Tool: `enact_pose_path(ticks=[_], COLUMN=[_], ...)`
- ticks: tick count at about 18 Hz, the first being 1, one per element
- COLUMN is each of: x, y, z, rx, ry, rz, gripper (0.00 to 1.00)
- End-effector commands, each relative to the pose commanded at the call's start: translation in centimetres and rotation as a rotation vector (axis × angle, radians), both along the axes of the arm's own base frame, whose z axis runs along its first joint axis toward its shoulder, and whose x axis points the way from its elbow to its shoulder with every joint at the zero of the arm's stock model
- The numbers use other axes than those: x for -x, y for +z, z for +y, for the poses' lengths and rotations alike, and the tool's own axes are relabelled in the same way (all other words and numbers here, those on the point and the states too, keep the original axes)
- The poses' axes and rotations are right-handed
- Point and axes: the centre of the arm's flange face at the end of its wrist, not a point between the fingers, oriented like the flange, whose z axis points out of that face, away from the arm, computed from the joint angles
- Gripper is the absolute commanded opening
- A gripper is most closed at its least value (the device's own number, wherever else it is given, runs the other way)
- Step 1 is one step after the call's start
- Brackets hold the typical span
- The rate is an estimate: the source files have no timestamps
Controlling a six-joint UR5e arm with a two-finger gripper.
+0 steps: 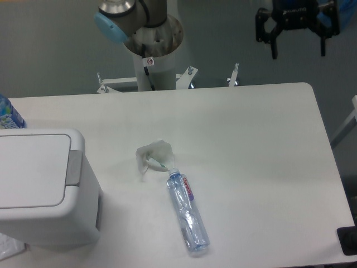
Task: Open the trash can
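White table [251,145] against a grey wall carries, at 8 o'clock, the boxy white trash can [39,190], lid flat and shut, grey push bar on its right edge, crumpled tissue [154,156] and clear bottle [188,212] centre, gripper [298,50] at 1 o'clock, jaws apart, empty.

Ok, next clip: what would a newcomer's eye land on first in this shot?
Probably the big white trash can at the table's left edge, lid shut, its grey push bar facing the middle. Next, the clear plastic bottle lying on its side near the front centre, with a crumpled white wrapper just behind its cap. The tool hangs open high at the upper right, far from the can.
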Motion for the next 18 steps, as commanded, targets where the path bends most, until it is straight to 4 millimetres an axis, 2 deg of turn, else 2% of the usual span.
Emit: enact_pose_path(ticks=[10, 15, 18], x=[-0.9, -2.1, -4.4], y=[0.1, -0.1, -0.5], z=[1.2, 2.8, 5.5], rx=[-0.054, -0.176, -0.232], ry=[-0.002, 0.044, 0.112], rz=[-0.020, -0.085, -0.137], gripper=[1.00, 1.00, 1.00])
